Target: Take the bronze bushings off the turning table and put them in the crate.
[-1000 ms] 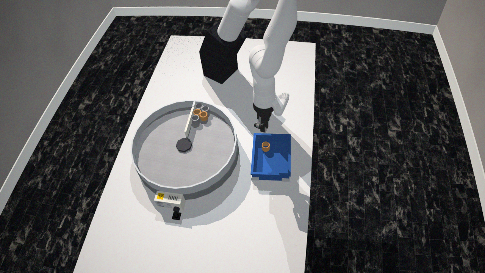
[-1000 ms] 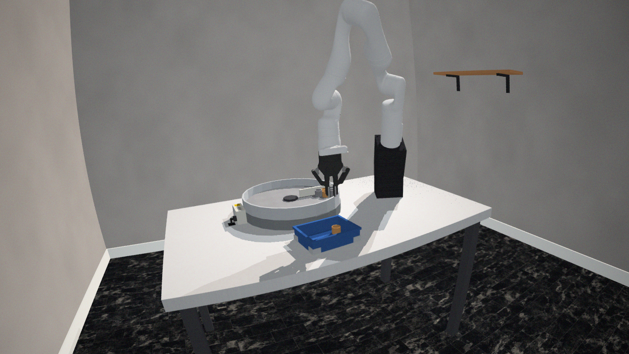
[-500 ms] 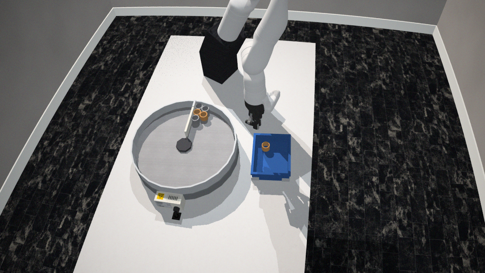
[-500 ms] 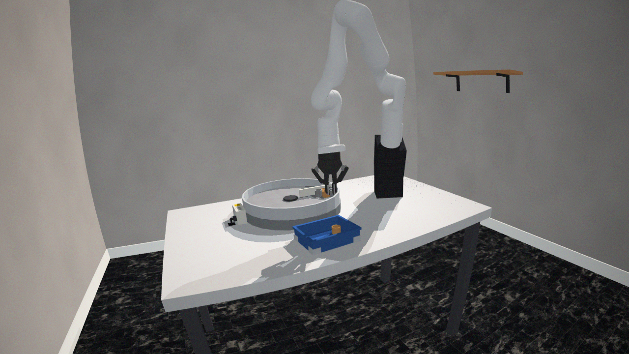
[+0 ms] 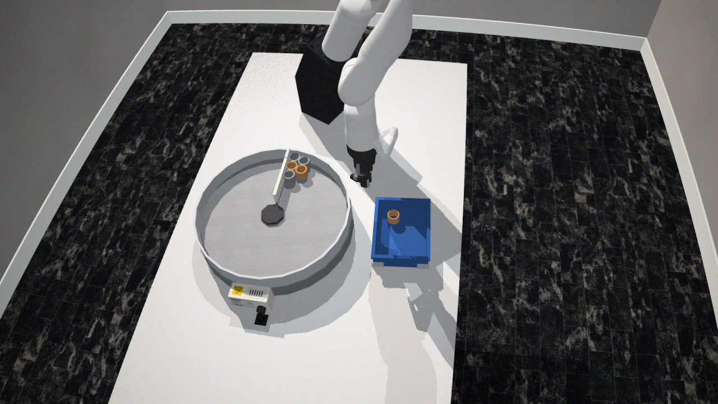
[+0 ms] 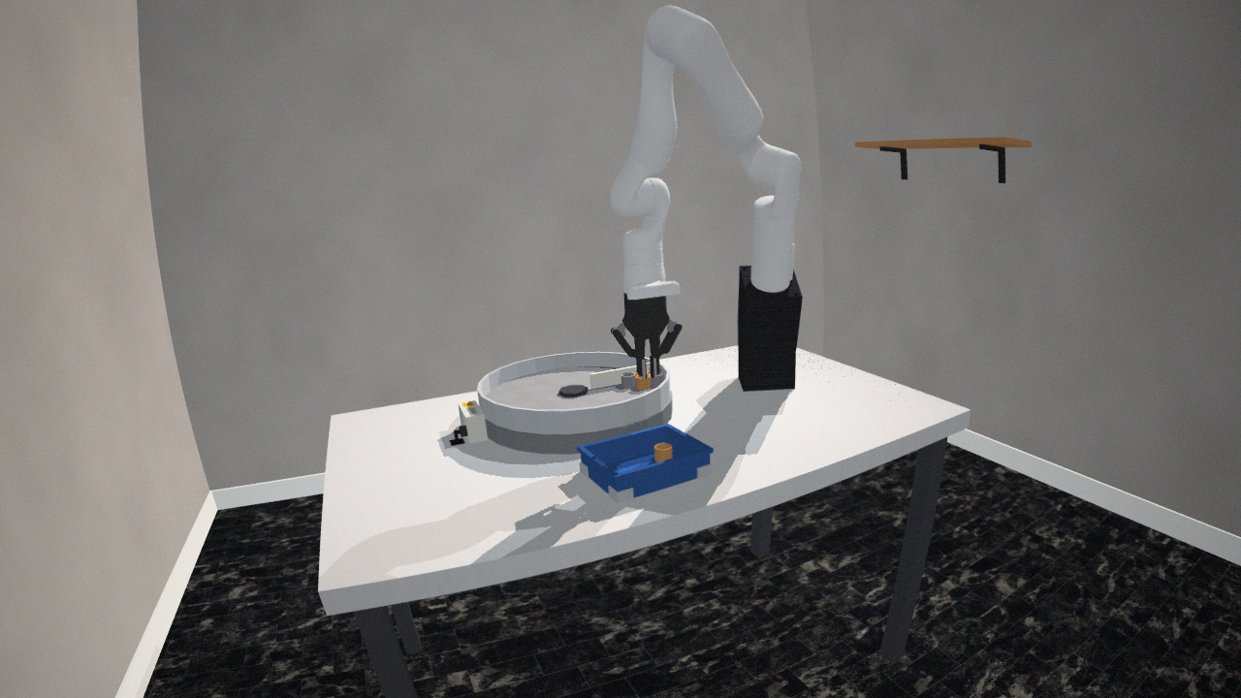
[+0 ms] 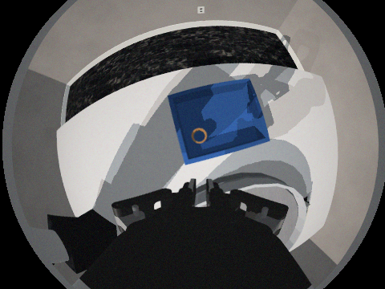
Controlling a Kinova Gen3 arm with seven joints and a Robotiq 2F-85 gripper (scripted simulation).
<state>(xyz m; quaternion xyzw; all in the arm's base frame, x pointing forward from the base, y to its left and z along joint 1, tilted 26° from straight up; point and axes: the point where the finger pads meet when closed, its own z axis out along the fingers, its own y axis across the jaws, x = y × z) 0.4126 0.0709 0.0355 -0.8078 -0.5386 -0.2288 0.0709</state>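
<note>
My gripper (image 5: 361,180) (image 6: 649,376) (image 7: 200,185) is open by a narrow gap and empty, above the space between turning table and crate. One bronze bushing (image 5: 392,221) (image 6: 662,455) (image 7: 192,136) stands in the blue crate (image 5: 428,230) (image 6: 646,482) (image 7: 228,152). On the turning table (image 5: 240,246) (image 6: 563,421), two bronze bushings (image 5: 301,177) (image 5: 287,165) stand packed between a front steel bushing (image 5: 289,184) and two steel bushings (image 5: 294,154) (image 5: 308,161) at the back. In the exterior view the fingers overlap this cluster, partly hiding it.
A pale upright bar (image 5: 280,180) (image 6: 612,376) runs beside the bushing cluster, out from the dark hub (image 5: 272,214) (image 6: 573,391). The turning table has a raised grey wall. A control box (image 5: 251,293) (image 6: 472,423) sits at its side. The black arm base (image 5: 321,85) (image 6: 768,338) stands behind.
</note>
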